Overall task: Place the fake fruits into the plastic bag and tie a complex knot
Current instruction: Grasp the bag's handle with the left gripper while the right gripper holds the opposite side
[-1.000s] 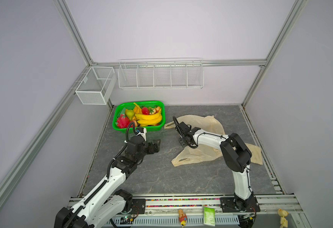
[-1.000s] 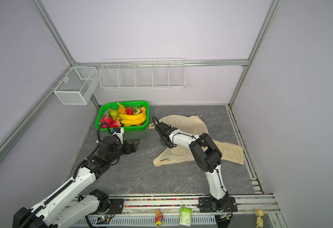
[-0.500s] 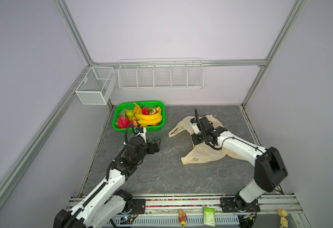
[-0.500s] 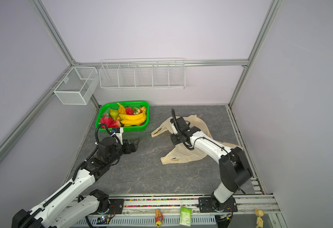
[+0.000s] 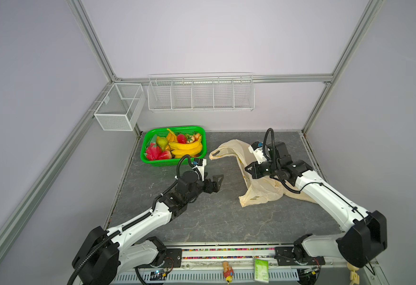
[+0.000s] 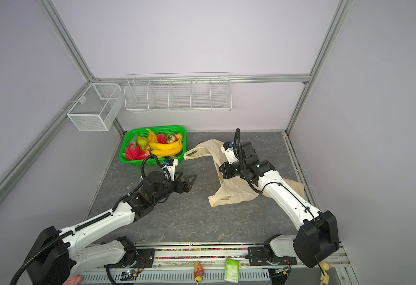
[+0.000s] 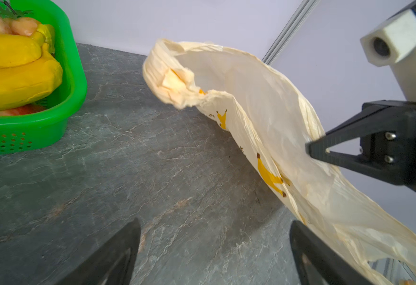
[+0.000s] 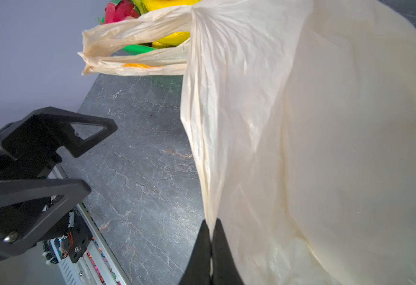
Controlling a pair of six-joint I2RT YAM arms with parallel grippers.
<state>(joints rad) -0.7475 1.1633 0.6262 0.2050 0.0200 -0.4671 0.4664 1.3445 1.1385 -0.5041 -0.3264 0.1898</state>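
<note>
Counter (image 5: 202, 222): grey stone-look slab that carries everything; its smooth face gives a sagging bag nothing to catch on. Plastic bag (image 5: 258, 195): lies on the right half of the counter, limp and apparently empty. Its middle is lifted, one handle loop trails toward the basket, and the other lies flat at the near edge. Likely risk: the mouth stays collapsed if both layers are caught in the one pinch, so fruit would land on the film rather than in it. Green basket (image 5: 167, 161): back left, just beside the trailing handle loop, which could snag on its rim. Fake fruits (image 5: 184, 146): all seen are heaped in the basket; they are glossy and rounded, so probably prone to squirting out of a grip and rolling. Right fingers (image 8: 199, 251): pressed together on a fold of the bag's edge; the hold is thin, so a slip or tear is plausible under any pull. Left fingers (image 7: 120, 251): spread wide, empty, raised between basket and bag and touching neither; a misjudged reach could push the film away.
</note>
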